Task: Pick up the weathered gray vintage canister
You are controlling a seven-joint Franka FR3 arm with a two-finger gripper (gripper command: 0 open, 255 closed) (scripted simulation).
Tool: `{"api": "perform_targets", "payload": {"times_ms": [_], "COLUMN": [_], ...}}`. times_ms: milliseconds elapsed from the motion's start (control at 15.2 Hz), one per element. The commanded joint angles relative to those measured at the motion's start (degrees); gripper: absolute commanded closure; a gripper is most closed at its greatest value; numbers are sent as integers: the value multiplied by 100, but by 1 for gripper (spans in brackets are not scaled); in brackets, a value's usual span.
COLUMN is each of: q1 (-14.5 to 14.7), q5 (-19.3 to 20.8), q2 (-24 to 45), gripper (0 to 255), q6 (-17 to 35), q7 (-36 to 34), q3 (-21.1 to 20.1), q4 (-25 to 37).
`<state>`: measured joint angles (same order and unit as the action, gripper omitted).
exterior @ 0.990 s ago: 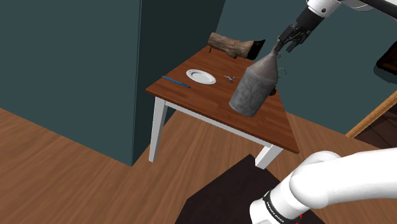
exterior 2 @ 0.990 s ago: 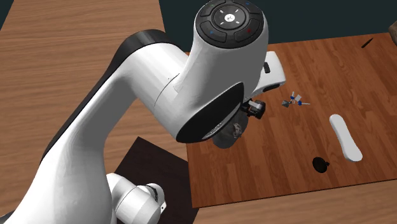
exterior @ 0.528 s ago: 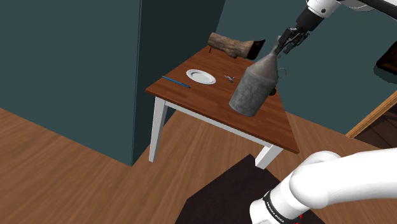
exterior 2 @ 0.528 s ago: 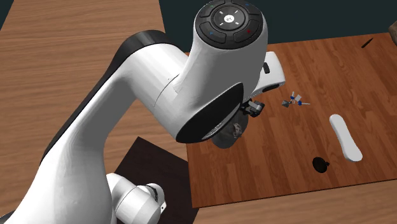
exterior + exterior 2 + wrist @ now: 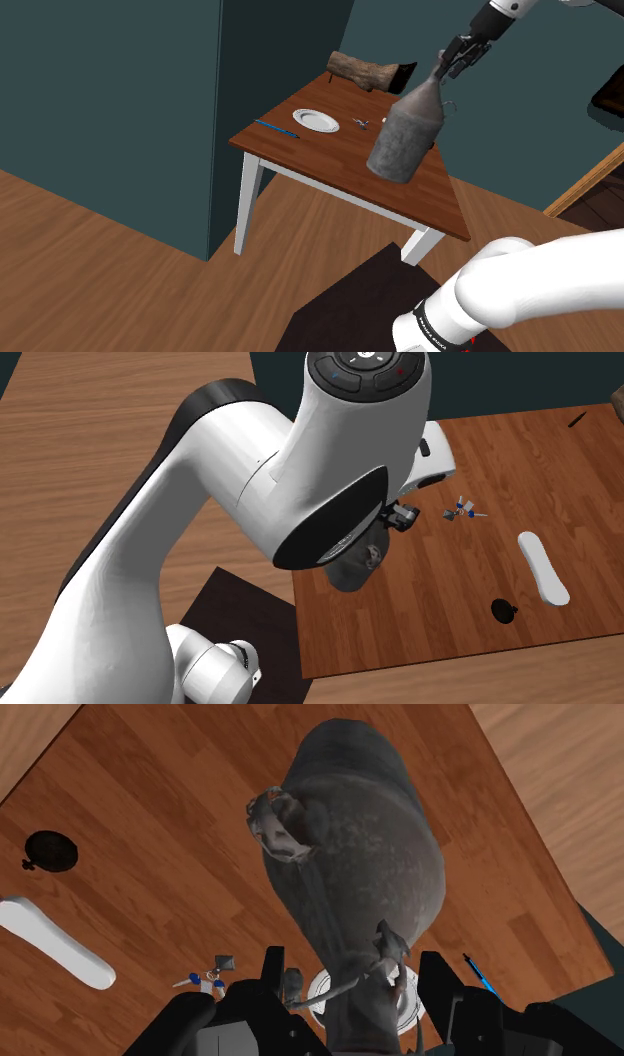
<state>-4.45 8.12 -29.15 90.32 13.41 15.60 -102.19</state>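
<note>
The hand [image 5: 447,68] is pinching the neck of the gray canister [image 5: 404,132], which is hanging tilted over the tabletop [image 5: 320,158]. In the shoulder view, a white plate [image 5: 316,120] is lying at its 9 o'clock.

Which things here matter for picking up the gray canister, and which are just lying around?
For the job: gray canister; gripper, clasping its neck.
Lying about: white plate; blue pen; log; black round object.
</note>
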Motion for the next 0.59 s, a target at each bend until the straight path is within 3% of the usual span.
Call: {"api": "perform_targets", "payload": {"times_ms": [0, 528], "q1": [14, 64], "q5": [-23, -118], "q2": [102, 550], "gripper": [255, 255], "q6": [-144, -788], "q7": [26, 119], "q3": [9, 56], "q4": [284, 1371]}}
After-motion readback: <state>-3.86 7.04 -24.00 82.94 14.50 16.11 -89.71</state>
